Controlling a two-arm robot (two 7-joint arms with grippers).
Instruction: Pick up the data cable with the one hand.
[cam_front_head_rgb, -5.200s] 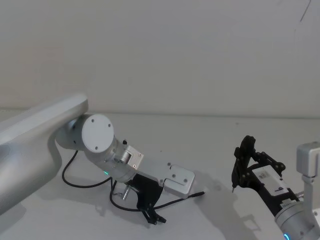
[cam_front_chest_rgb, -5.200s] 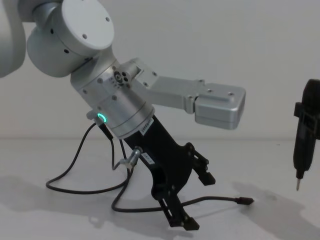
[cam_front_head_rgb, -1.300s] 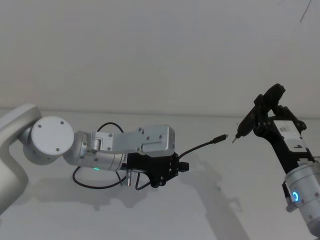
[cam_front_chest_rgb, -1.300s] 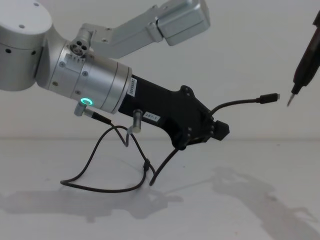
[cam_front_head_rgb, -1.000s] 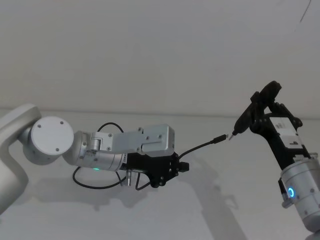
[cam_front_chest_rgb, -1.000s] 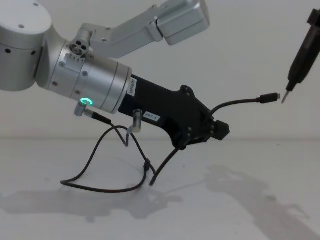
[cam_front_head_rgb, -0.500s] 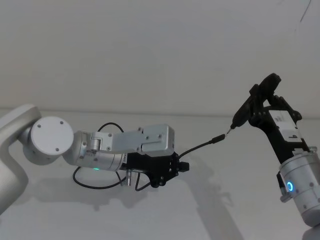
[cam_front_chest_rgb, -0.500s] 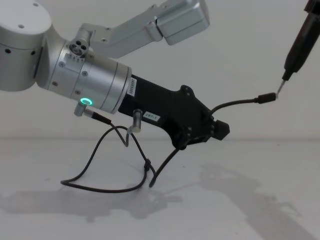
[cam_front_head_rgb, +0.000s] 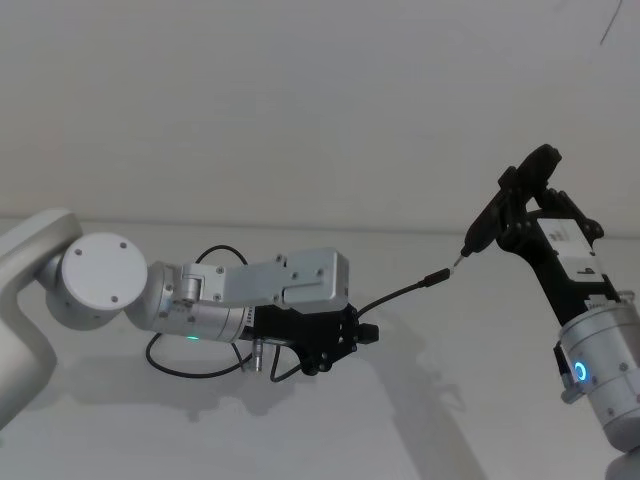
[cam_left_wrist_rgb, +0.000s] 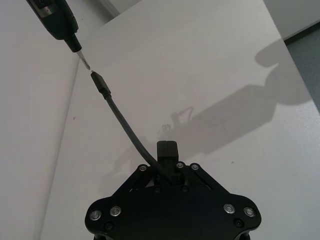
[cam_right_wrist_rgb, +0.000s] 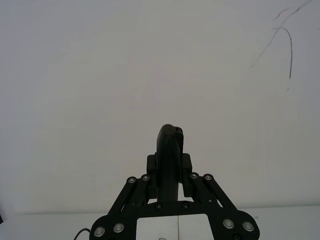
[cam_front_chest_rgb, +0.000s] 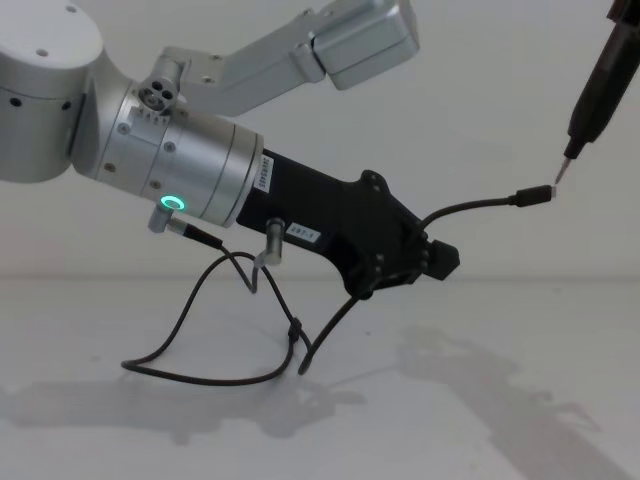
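The pick-up looks done — the left gripper is clamped on the data cable, tail hanging below it toward the tabletop, plug end jutting beyond it — almost touching the right gripper's clamped slim tool.

A plain white wall is seen behind a white worktop. Soft shadows are cast across the worktop, and a thin dark line is marked high on the wall.
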